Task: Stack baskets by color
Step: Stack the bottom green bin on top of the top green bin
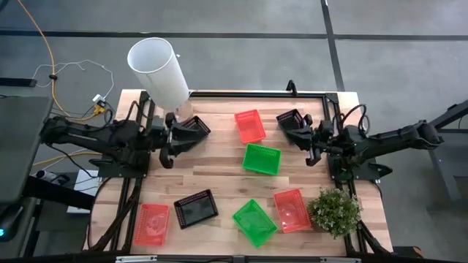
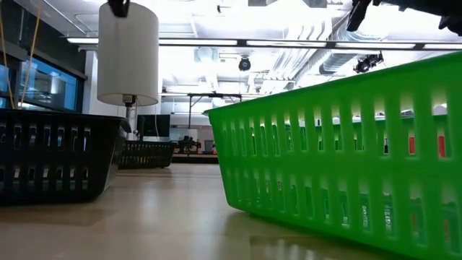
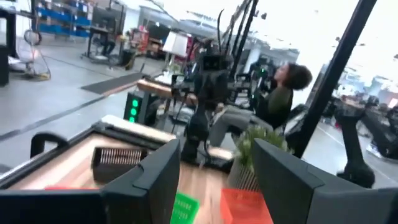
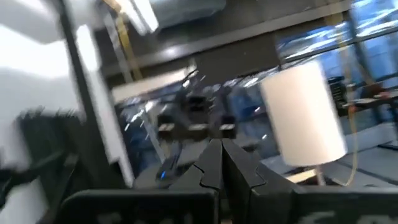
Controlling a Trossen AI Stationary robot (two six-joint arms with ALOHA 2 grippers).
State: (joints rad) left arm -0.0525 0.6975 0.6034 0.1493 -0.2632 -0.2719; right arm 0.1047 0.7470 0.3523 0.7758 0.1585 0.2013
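Observation:
Several mesh baskets lie flat on the wooden table. A red one point(image 1: 250, 126) and a green one point(image 1: 262, 158) are in the middle. A black point(image 1: 196, 208), a red point(image 1: 152, 223), a green point(image 1: 254, 221) and a red one point(image 1: 292, 210) lie along the near side. My left gripper point(image 1: 178, 139) is at the far left, raised and level. It is open, with nothing between its fingers point(image 3: 216, 149), and a black basket point(image 1: 194, 129) lies on the table just beyond it. My right gripper point(image 1: 306, 139) is shut and empty point(image 4: 221, 163), tipped upward beside another black basket point(image 1: 292, 119).
A tall white cylinder point(image 1: 159, 71) stands at the far left corner, close behind my left arm. A small potted plant point(image 1: 335, 212) stands at the near right corner. A black frame point(image 1: 256, 93) runs along the table's far edge. A person point(image 3: 280, 93) sits in the room beyond.

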